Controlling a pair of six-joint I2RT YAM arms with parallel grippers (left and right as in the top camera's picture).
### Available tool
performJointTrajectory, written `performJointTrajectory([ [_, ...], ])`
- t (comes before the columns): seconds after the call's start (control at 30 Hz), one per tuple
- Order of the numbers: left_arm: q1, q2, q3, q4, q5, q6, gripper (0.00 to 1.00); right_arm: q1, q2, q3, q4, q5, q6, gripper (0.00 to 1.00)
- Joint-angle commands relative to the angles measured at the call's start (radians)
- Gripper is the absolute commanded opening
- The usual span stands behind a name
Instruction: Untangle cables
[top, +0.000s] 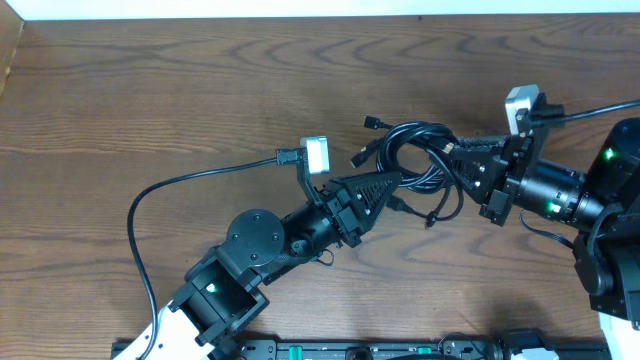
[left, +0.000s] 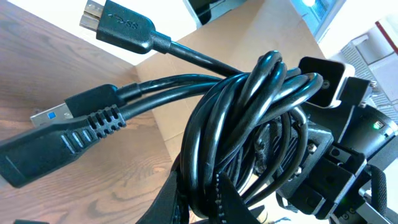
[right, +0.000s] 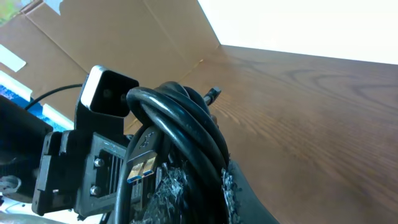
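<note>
Left gripper (top: 388, 187): fingers together, clamped on a coiled bundle of thin black flexible cables (top: 418, 143), centre-right of the overhead frame. Right gripper (top: 457, 158): clamped on the same bundle from the right. Below: dark brown wood-grain table (top: 150, 90). Plug ends stick out at the coil's upper left, one flat with a blue insert (left: 51, 116). Fingertips are buried under loops in the wrist views. Single cords are hard to separate.

One tangled bundle of cables (left: 242, 118), separate cords past counting, three plugs (left: 124, 28) fanned toward 10 o'clock, two grippers seen overhead, left gripper (top: 397, 180) at 7 o'clock of the bundle, right gripper (top: 455, 150) at 3 o'clock, one wooden table (top: 200, 80).
</note>
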Motion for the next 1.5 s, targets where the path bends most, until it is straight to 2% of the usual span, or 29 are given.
performJointTrajectory([
  [0.0, 0.002, 0.002, 0.006, 0.037, -0.006, 0.049, 0.07, 0.013, -0.012, 0.012, -0.011, -0.133, 0.027, 0.01],
  [0.17, 0.002, 0.002, 0.006, 0.044, -0.005, 0.154, 0.07, 0.019, -0.012, 0.012, -0.012, -0.139, 0.018, 0.01],
  [0.2, 0.002, 0.001, 0.006, 0.044, -0.005, 0.199, 0.07, 0.019, -0.012, 0.012, -0.012, -0.139, 0.005, 0.01],
  [0.37, 0.002, -0.001, 0.006, 0.043, 0.019, 0.472, 0.07, 0.019, -0.012, 0.012, -0.012, -0.110, -0.022, 0.13],
  [0.5, 0.002, -0.001, 0.006, 0.040, 0.024, 0.610, 0.08, 0.019, -0.012, 0.012, -0.012, -0.086, -0.029, 0.29],
  [0.67, 0.002, -0.001, 0.006, 0.035, 0.021, 0.682, 0.08, 0.018, -0.012, 0.012, -0.016, -0.070, -0.074, 0.61],
  [0.8, 0.003, -0.003, 0.006, 0.016, -0.001, 0.730, 0.07, 0.018, -0.012, 0.012, -0.059, 0.029, -0.117, 0.83],
  [1.0, 0.003, -0.021, 0.006, -0.033, -0.093, 0.823, 0.07, 0.018, -0.013, 0.012, -0.174, 0.227, -0.245, 0.92],
  [1.13, 0.003, -0.034, 0.006, -0.087, -0.175, 0.890, 0.07, 0.018, -0.018, 0.012, -0.220, 0.386, -0.267, 0.89],
  [1.17, 0.003, -0.037, 0.006, -0.110, -0.206, 0.895, 0.08, 0.018, -0.020, 0.012, -0.228, 0.428, -0.267, 0.88],
  [1.2, 0.003, -0.042, 0.006, -0.136, -0.242, 0.902, 0.07, 0.018, -0.025, 0.012, -0.236, 0.471, -0.267, 0.81],
  [1.23, 0.003, -0.045, 0.006, -0.159, -0.268, 0.905, 0.07, 0.018, -0.028, 0.012, -0.241, 0.497, -0.267, 0.72],
  [1.3, 0.003, -0.050, 0.006, -0.198, -0.310, 0.905, 0.07, 0.018, -0.039, 0.012, -0.253, 0.539, -0.267, 0.45],
  [1.33, 0.003, -0.050, 0.006, -0.213, -0.323, 0.905, 0.07, 0.018, -0.044, 0.012, -0.255, 0.542, -0.267, 0.26],
  [1.4, 0.003, -0.050, 0.006, -0.229, -0.329, 0.905, 0.07, 0.018, -0.053, 0.012, -0.257, 0.542, -0.267, 0.02],
  [1.47, 0.003, -0.050, 0.006, -0.239, -0.328, 0.904, 0.07, 0.018, -0.060, 0.012, -0.259, 0.542, -0.267, 0.01],
])
